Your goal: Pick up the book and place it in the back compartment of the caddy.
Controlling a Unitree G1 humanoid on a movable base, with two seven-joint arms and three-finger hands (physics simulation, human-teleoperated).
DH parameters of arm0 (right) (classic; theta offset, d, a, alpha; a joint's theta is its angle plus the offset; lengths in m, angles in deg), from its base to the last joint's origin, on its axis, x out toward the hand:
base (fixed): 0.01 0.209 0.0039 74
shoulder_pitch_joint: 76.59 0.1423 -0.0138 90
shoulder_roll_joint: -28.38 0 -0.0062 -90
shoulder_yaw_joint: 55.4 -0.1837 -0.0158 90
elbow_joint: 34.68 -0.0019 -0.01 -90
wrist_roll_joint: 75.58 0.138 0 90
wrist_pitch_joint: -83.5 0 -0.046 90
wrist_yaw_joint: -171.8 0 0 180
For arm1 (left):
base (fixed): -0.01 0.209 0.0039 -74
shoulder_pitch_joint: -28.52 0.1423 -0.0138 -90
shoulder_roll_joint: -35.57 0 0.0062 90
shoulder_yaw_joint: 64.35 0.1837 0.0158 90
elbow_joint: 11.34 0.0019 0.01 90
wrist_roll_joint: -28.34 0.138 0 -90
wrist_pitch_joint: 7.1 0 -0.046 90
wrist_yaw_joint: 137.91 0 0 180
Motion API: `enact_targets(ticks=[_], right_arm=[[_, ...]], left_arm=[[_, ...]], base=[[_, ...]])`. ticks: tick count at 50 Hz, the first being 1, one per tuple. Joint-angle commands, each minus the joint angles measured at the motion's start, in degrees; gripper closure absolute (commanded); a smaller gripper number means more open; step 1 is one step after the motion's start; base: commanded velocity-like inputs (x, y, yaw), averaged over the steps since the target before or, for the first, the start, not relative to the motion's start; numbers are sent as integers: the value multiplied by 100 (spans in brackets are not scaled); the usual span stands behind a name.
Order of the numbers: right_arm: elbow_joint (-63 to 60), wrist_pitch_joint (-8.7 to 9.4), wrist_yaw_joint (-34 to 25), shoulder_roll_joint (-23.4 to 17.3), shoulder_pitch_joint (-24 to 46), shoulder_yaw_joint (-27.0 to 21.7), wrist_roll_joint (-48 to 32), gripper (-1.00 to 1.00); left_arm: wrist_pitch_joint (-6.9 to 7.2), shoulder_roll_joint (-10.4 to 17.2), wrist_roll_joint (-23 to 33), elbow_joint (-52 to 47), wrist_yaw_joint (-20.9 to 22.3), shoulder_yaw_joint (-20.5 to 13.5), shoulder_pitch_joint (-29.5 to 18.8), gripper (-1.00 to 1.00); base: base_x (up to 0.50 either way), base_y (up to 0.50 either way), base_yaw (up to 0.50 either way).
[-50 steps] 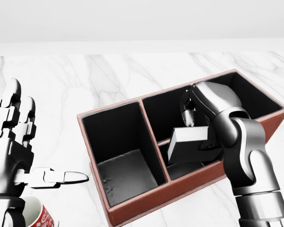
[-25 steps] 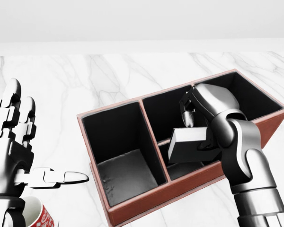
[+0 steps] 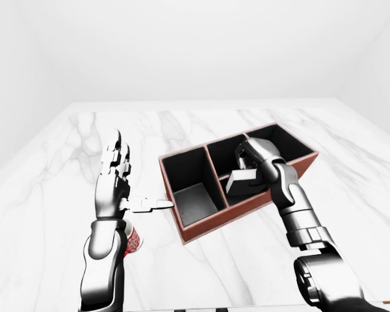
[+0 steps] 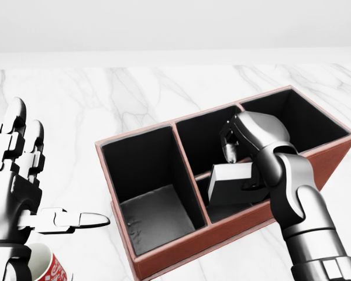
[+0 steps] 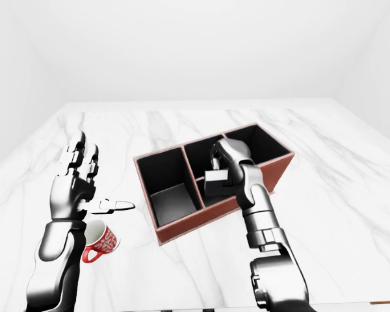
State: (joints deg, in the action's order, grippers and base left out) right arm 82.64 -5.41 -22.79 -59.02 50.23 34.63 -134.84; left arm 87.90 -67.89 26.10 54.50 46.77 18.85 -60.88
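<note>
Nearby, a red mug [image 5: 99,241] sits on the marble table [image 3: 201,127] below the left hand [image 4: 14,175], fingers spread wide. Over the caddy's [image 4: 164,257] middle compartment, the right hand [image 4: 245,155] clasps the grey book [image 4: 231,182], tilted.

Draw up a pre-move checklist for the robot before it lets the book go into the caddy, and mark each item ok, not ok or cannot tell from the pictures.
1. Book held by the right hand: ok, the fingers close round it.
2. Book over the caddy, not the marble table: ok, it sits within the rim.
3. Book in the back compartment: cannot tell, it hangs over the middle section; which one counts as back is unclear.
4. Book level for release: not ok, it is tilted.
5. Left hand clear of the caddy: ok, it is open, left of the box.
6. Red mug out of the way: ok, it lies apart at lower left.
</note>
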Motion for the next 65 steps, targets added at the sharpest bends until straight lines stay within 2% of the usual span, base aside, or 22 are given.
enact_targets(ticks=[1, 25, 26, 27, 36, 48, 49, 52, 57, 65], right_arm=[[197, -143, 244, -3, 51, -19, -106, 100], [656, -233, 587, -12, 124, 11, -154, 97], [685, -240, 690, -20, 152, 12, -176, -62], [724, -204, 663, -19, 186, 5, -166, -100], [645, -207, 709, -35, 169, 8, -154, -100], [-602, 54, 252, 8, -262, -124, -136, -100], [-1088, 193, 22, 39, -388, -169, -96, -100], [-1802, 391, -273, 98, -633, -219, -26, -100], [-3174, 391, -827, 222, -1170, -295, 34, -100], [-4664, 391, -1526, 337, -1561, -380, 20, -100]], left_arm=[[0, 0, -4, 2, 2, -2, 5, -100], [0, 0, 10, 39, -8, 8, -15, -100], [0, 0, 10, 49, -7, 7, -16, -100], [0, 1, 8, 36, -8, 7, -16, -100], [0, 2, 10, 43, -15, 5, -25, -100], [0, -2, 16, 75, -19, 11, -13, -100], [0, -2, 19, 78, -21, 13, -12, -100], [0, -2, 15, 52, -16, 13, -3, -100], [0, -5, 22, 75, -15, 19, 0, -100], [0, -5, 25, 33, -10, 18, 12, -100]], base=[[0, 0, 0], [0, 0, 0], [0, 0, 0], [0, 0, 0], [0, 0, 1], [0, 0, 0], [0, 0, 0], [0, 0, 0], [0, 0, 0], [0, 0, 0]])
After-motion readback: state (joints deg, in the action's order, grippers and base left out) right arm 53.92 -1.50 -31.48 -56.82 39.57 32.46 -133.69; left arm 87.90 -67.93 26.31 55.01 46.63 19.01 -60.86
